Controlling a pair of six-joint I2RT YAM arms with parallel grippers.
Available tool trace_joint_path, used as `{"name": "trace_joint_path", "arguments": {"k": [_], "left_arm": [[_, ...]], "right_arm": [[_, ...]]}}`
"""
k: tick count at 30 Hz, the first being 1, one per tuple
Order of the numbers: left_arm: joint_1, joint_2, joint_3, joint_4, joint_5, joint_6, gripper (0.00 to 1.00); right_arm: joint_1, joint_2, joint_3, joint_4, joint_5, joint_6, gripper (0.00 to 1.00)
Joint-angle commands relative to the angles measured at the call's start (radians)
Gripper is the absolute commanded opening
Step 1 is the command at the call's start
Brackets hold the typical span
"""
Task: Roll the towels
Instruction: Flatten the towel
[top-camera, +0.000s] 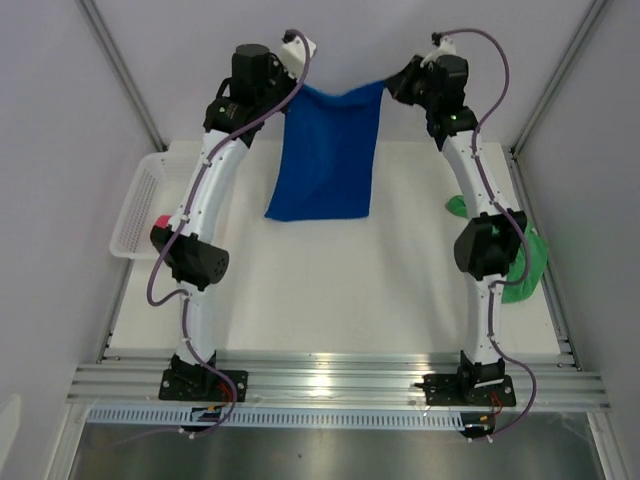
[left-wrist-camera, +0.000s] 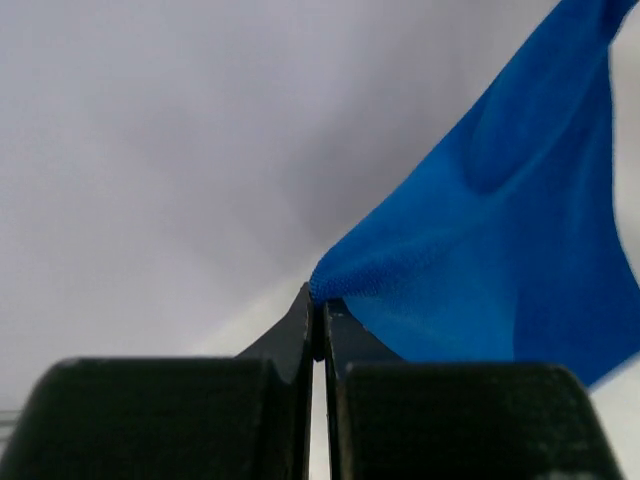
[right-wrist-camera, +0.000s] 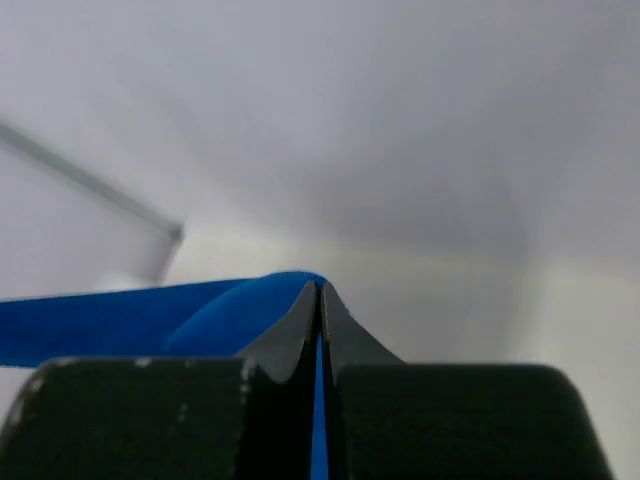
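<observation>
Open table (top-camera: 330, 300) mid-front; basket (top-camera: 135, 205) at left edge, green towel (top-camera: 528, 268) right, blue towel (top-camera: 328, 150) across the back.

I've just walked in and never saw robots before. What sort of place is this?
Probably a robot test booth in a lab: a left arm and right arm bolted to a metal rail at a white table, plain grey walls around, and practice things, a blue towel and a basket.

White worktop (top-camera: 330, 290), plain and pale. White plastic mesh basket (top-camera: 140, 205) at the worktop's left edge. Ribbed aluminium rail (top-camera: 330, 380) along the worktop's near edge. Slanted metal posts (top-camera: 125, 75) rising from the worktop's far corners.
</observation>
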Motion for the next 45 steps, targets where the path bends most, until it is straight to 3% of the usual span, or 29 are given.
{"name": "trace_joint_path", "arguments": {"k": [1,3,7,13,16,20,22,26,34,40,45], "left_arm": [[0.030,0.043,0.179,0.229,-0.162,0.066,0.01],[0.032,0.082,0.221,0.355,-0.261,0.173,0.01],[0.038,0.125,0.281,0.498,-0.310,0.289,0.01],[0.035,0.120,0.312,0.631,-0.264,0.396,0.01],[0.041,0.087,0.280,0.607,-0.243,0.400,0.01],[0.045,0.033,0.205,0.478,-0.189,0.369,0.01],[0.045,-0.004,0.148,0.440,-0.180,0.355,0.01],[0.048,-0.194,-0.212,0.363,-0.160,0.325,0.01],[0.042,-0.499,-0.659,0.087,0.003,0.285,0.01],[-0.004,-0.751,-1.106,-0.060,0.135,0.312,0.01],[-0.037,-0.892,-1.323,-0.169,0.221,0.312,0.01]], "right_arm": [[-0.064,0.218,0.469,0.117,-0.004,0.046,0.00],[-0.087,0.284,0.547,0.294,0.040,0.133,0.00],[-0.101,0.192,0.391,0.534,0.203,0.101,0.00],[-0.110,0.166,0.432,0.545,0.163,0.019,0.00],[-0.116,0.128,0.418,0.507,0.148,-0.024,0.00],[-0.119,0.025,0.325,0.439,0.133,-0.063,0.00],[-0.119,-0.042,0.147,0.450,0.107,-0.074,0.00],[-0.115,-0.249,-0.200,0.494,0.013,-0.062,0.00],[-0.040,-0.656,-0.911,0.490,0.013,-0.077,0.00],[0.091,-0.943,-1.217,0.315,0.134,-0.094,0.00],[0.279,-1.096,-1.435,0.174,0.252,-0.083,0.00]]}}
